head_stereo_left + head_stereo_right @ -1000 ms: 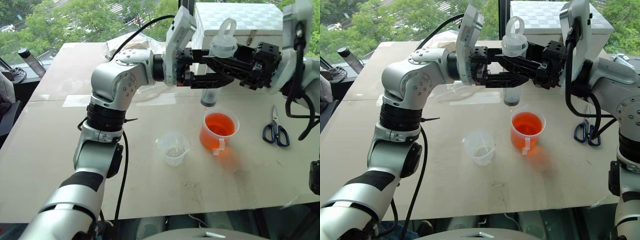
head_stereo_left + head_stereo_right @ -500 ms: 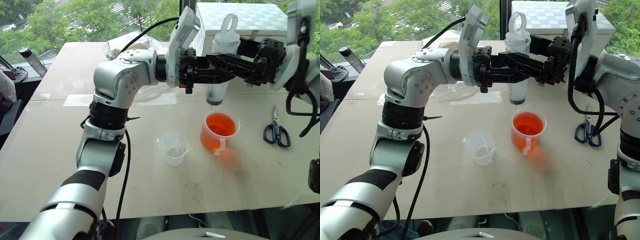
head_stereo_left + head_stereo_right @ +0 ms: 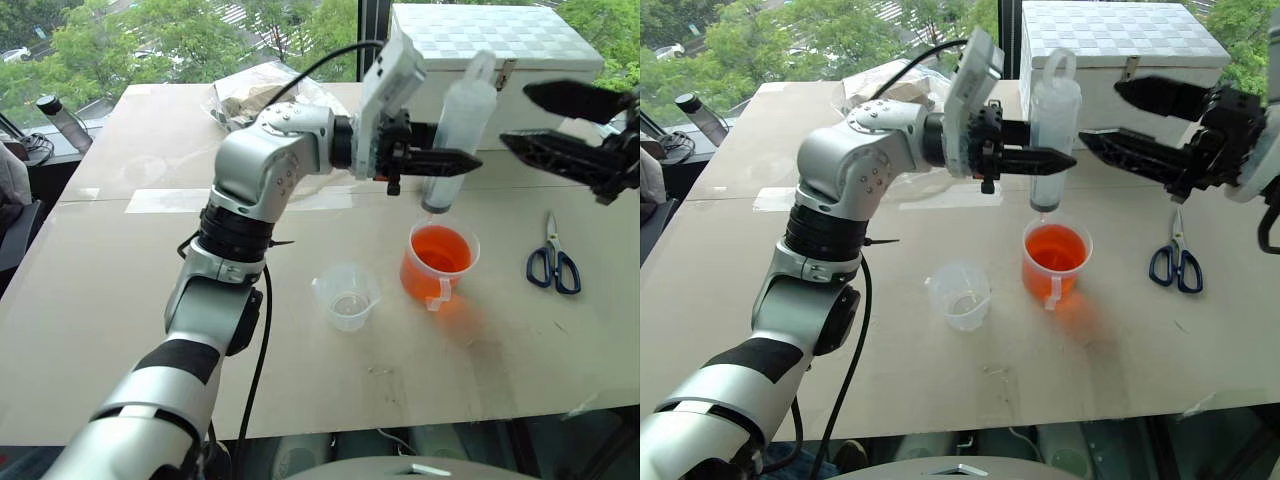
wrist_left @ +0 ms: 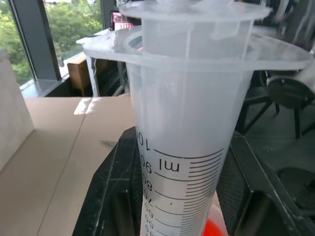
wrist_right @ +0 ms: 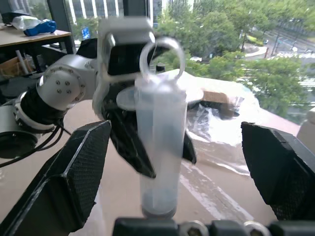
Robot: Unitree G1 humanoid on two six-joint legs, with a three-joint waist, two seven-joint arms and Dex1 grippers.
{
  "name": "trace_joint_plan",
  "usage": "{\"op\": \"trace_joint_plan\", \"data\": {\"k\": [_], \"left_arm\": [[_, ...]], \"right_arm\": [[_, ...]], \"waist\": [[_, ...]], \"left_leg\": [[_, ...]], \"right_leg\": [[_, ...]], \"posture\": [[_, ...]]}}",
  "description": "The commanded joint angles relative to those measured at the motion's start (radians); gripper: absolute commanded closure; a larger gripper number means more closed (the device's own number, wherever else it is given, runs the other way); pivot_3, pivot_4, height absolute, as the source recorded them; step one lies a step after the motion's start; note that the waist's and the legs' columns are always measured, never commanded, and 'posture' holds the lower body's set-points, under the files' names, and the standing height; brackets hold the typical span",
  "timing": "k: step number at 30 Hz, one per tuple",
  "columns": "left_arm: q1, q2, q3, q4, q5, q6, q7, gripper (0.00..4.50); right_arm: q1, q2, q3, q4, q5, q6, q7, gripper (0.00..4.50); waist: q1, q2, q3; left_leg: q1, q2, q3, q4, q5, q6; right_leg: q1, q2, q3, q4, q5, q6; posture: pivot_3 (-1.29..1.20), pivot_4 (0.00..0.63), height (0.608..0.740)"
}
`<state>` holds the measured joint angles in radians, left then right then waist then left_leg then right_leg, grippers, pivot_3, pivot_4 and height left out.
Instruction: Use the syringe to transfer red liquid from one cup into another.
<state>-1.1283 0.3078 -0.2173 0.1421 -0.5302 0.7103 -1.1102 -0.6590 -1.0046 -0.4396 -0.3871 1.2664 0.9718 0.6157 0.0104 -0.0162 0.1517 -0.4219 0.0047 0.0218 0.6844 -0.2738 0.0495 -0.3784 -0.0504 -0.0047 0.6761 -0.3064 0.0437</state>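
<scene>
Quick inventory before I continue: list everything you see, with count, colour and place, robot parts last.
Clear plastic syringe with white plunger: one, clear, held upright above the handled cup.
Clear handled measuring cup of red liquid: one, orange-red, mid-table.
Small colourless plastic beaker: one, clear, on the table to the robot's left of the handled cup.
Blue-handled scissors: one, blue and silver, on the table to the robot's right of the cups.
White checkered box: one, white, far side of the table.
Crumpled clear plastic bag: one, clear, far side, left of the box.
Dark bottle: one, beyond the table's far left edge.
Left gripper: black, shut on the syringe.
Right gripper: black, open, apart from the syringe.
</scene>
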Motion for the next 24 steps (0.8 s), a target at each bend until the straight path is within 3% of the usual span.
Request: {"op": "trace_joint_plan", "data": {"k": [1,9,24], "left_arm": [[-0.006,-0.023,-0.034,0.022,0.044,-0.052,-0.02,3.15],[-0.007,-0.058,-0.079,0.073,0.094,-0.086,-0.073,3.15],[0.042,-0.088,-0.083,0.075,0.131,-0.158,-0.118,3.15]], "right_arm": [[-0.003,0.001,-0.034,-0.04,0.04,-0.015,-0.047,0.0],[0.042,0.048,-0.026,-0.104,0.08,-0.041,-0.135,0.0],[0.157,0.128,0.06,-0.118,-0.041,-0.093,-0.144,0.0]], "waist": [[0.001,0.0,0.0],[0.001,0.0,0.0],[0.004,0.0,0.0]], "left_leg": [[0.0,0.0,0.0,0.0,0.0,0.0],[0.0,0.0,0.0,0.001,0.0,0.0],[0.0,0.0,0.0,0.001,0.0,0.0]], "right_leg": [[0.0,0.0,0.0,0.0,0.0,0.0],[0.0,0.0,0.0,0.001,0.0,0.0],[0.0,0.0,0.0,0.001,0.0,0.0]], "posture": [[0.0,0.15,0.74],[0.0,0.15,0.74],[0.0,0.15,0.74]]}}
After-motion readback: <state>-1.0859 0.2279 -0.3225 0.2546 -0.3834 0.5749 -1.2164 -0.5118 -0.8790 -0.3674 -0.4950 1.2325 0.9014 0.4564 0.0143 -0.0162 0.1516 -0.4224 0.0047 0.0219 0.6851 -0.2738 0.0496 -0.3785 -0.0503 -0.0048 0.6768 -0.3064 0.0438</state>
